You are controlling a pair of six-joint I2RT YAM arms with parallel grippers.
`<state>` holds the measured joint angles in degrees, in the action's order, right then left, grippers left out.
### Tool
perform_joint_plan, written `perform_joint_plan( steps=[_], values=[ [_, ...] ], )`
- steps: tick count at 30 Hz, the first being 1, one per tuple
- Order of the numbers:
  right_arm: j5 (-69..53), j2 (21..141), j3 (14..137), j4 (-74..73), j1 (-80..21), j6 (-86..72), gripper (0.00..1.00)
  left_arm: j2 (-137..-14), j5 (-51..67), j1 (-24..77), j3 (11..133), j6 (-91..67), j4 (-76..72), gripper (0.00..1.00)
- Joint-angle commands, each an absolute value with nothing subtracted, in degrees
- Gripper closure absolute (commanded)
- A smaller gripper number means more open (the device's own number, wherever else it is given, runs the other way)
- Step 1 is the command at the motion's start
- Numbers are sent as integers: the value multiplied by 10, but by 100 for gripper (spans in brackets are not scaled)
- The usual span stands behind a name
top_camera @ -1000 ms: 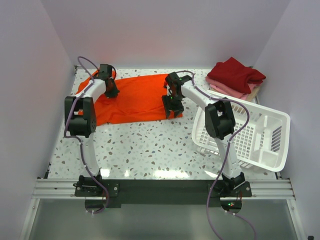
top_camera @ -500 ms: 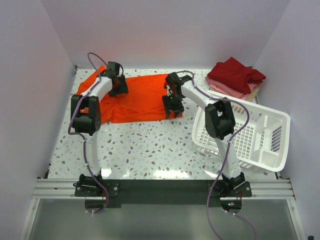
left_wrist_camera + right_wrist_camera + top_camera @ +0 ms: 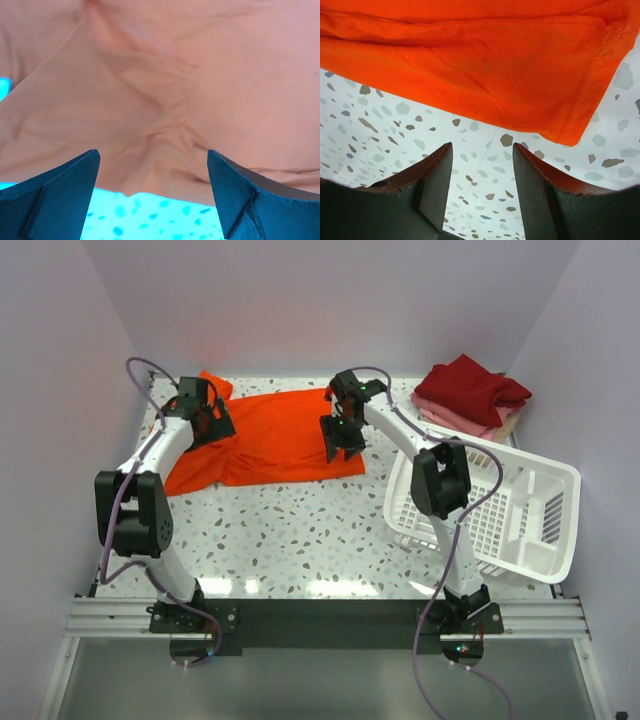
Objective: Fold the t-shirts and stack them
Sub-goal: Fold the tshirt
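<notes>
Both empty now: my left gripper (image 3: 203, 418) just sprang wide off the orange t-shirt (image 3: 280, 438), right gripper (image 3: 338, 436) hovers half-open, leaving it spread flat left of the basket (image 3: 480, 530) for folding.

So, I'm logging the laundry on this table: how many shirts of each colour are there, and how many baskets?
Orange shirt: 1
Dark red shirt: 1
Pink shirt: 1
Beige shirt: 1
White basket: 1
Total: 5 things, 4 of them shirts
</notes>
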<state>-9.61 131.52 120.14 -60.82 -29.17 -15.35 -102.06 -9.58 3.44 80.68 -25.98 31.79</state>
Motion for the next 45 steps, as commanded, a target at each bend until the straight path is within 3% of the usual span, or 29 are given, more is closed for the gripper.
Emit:
perform_joint_plan(
  steps=[1, 9, 24, 37, 45],
  values=[
    [-91, 1317, 1234, -610, -285, -147, 45, -989, -80, 4, 729, -291, 287, 6],
    [-76, 1350, 1215, -564, -278, -140, 44, -960, -32, -67, 585, -339, 237, 5],
    [14, 1370, 1123, -558, -274, -122, 45, -925, -63, -102, 518, -296, 233, 3],
    [28, 1312, 1063, -584, -272, -126, 45, -885, -84, -108, 516, -251, 254, 2],
    [-13, 1263, 1118, -596, -279, -118, 39, -872, -50, -107, 628, -250, 286, 2]
  ],
)
